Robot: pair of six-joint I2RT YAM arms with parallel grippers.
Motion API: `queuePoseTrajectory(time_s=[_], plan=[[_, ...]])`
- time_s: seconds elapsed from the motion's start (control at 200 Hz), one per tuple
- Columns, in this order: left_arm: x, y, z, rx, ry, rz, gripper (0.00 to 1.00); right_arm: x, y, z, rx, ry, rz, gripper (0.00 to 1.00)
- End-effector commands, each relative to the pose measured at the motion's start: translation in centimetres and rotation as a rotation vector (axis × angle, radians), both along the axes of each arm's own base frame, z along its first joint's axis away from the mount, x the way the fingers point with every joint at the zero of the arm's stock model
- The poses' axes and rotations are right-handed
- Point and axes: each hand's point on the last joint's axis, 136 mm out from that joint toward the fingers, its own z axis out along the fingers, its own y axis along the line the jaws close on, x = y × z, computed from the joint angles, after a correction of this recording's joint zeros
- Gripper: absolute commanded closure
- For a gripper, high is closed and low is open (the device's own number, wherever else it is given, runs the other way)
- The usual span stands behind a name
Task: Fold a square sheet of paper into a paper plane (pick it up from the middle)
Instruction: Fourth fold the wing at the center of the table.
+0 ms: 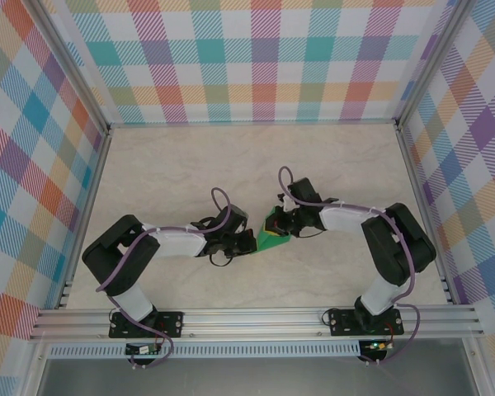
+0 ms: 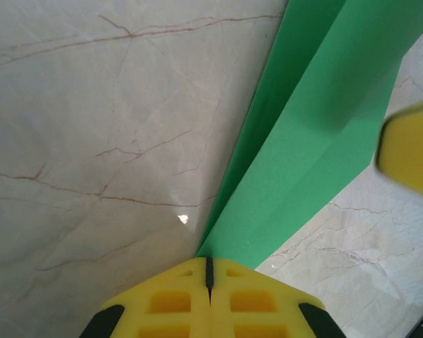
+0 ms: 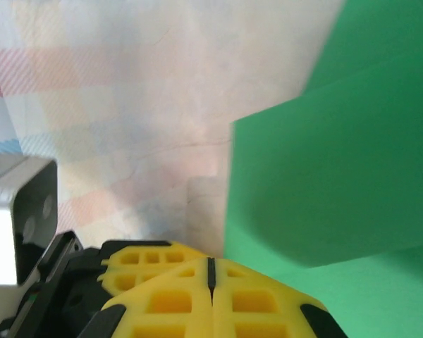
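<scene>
the left jaws are pressed together on the green sheet [image 2: 317, 120], their yellow fingers [image 2: 173, 303] meeting at a closed seam from which the paper runs up and away as a long folded band with a sharp crease along it. the right jaws are also pressed together, fingers [image 3: 261, 299] seam to seam, with the sheet's layered edge [image 3: 324, 176] just beside them; whether the paper sits between those pads i cannot tell. a blurred yellow pad [image 2: 409, 151], probably the right arm's, overlaps the band's far side. seen from above, the two arms meet tip to tip over the middle of the surface [image 1: 165, 165], somewhat toward its near edge, and the sheet [image 1: 275, 240] shows as a small green wedge between them. judging by this, the folding is well under way: the square is already doubled into stacked layers with at least one firm crease. what looks left is narrowing it into a slim pointed dart and shaping the wings.
</scene>
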Motion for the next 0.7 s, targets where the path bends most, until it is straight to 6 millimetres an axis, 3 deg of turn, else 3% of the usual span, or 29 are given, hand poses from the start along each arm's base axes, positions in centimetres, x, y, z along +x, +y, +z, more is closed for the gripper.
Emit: queuePoseTrajectory(time_s=[0.0,0.445,0.695], plan=[[-1.7,3.0,-3.0,0.139,0.097,0.034,1.00,-1.2,1.1,-0.5,0.013,-0.015,0.075,0.97],[-1.9,3.4,-3.2,0.170,0.115,0.035,1.00,-2.6,1.4,-3.3,0.009,-0.029,0.162,0.99],[-2.5,3.9,-4.0,0.199,0.146,0.032,1.00,-1.7,0.6,-5.1,-0.084,-0.029,0.144,0.99]])
